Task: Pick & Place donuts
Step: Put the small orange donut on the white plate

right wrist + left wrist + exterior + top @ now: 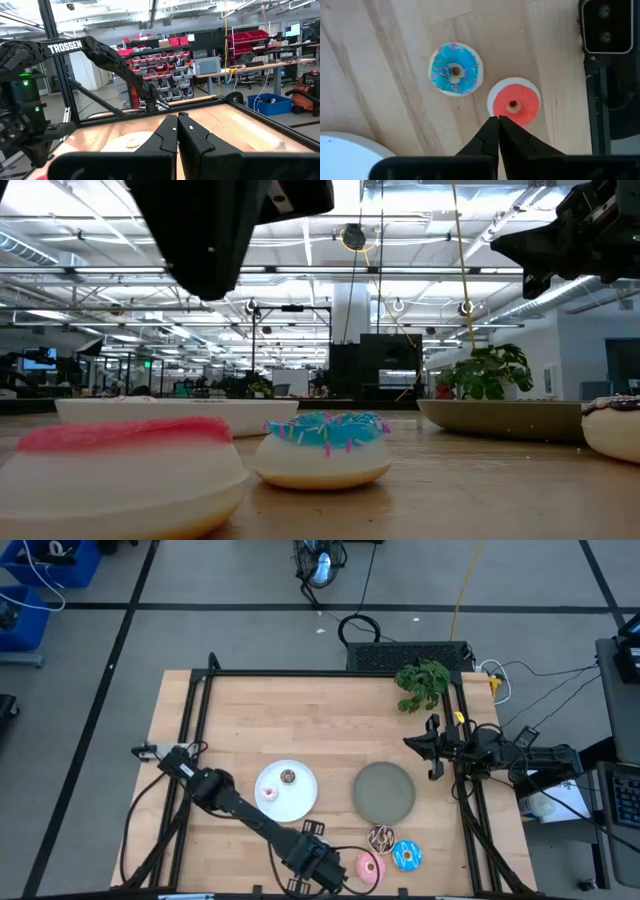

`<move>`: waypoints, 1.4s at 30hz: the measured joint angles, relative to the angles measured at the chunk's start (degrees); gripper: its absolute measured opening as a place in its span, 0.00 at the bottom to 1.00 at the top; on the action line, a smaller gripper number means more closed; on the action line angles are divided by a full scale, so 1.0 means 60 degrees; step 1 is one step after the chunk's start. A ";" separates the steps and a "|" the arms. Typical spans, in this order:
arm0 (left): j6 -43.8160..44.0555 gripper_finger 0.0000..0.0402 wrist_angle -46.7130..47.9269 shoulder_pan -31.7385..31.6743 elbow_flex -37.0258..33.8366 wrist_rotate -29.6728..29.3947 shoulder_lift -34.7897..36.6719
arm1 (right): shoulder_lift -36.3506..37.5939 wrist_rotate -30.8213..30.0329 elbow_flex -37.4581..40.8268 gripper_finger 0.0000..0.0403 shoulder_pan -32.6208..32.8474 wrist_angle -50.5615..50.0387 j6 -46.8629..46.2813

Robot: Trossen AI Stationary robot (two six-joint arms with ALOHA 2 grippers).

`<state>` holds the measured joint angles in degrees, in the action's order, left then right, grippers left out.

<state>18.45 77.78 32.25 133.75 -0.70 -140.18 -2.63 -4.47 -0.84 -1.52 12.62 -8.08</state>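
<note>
Three larger donuts lie flat on the wood near the table's front edge: a pink one [370, 865] [514, 102], a blue one with sprinkles [407, 856] [455, 69] and a dark brown one with pale drizzle [381, 837]. Two tiny donuts, one brown [288, 777] and one pink [268, 793], lie on the white plate [300, 802]. My left gripper [340, 868] [498, 120] points down, shut, its tips over the pink donut's rim; the low view shows it well above the table. My right gripper [432, 745] [177, 120] waits shut at the right edge.
A grey round plate [384, 791] lies right of the white plate. A green plant [423, 682] stands at the far right corner. A black frame [330, 673] runs around the table. A camera housing [605, 25] sits at the front edge close to the pink donut.
</note>
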 joint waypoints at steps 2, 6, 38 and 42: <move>-0.0023 0.07 -0.0004 -0.0010 -0.0007 -0.0028 0.0000 | 0.0000 0.0000 0.0000 0.00 0.0000 0.0000 0.0000; -0.0068 0.13 -0.0006 -0.0032 -0.0007 -0.0075 0.0000 | 0.0000 0.0000 0.0002 0.00 0.0000 0.0000 0.0004; 0.0175 0.76 -0.0846 0.0356 -0.0776 0.0213 -0.0233 | -0.0004 0.0000 0.0003 0.00 0.0000 -0.0004 0.0029; 0.0493 0.78 -0.1331 0.0268 -0.1257 0.0576 -0.0233 | -0.0004 0.0004 0.0000 0.00 0.0000 -0.0004 0.0023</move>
<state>21.41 69.79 33.85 126.21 2.76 -141.58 -2.66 -4.45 -0.84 -1.52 12.60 -7.94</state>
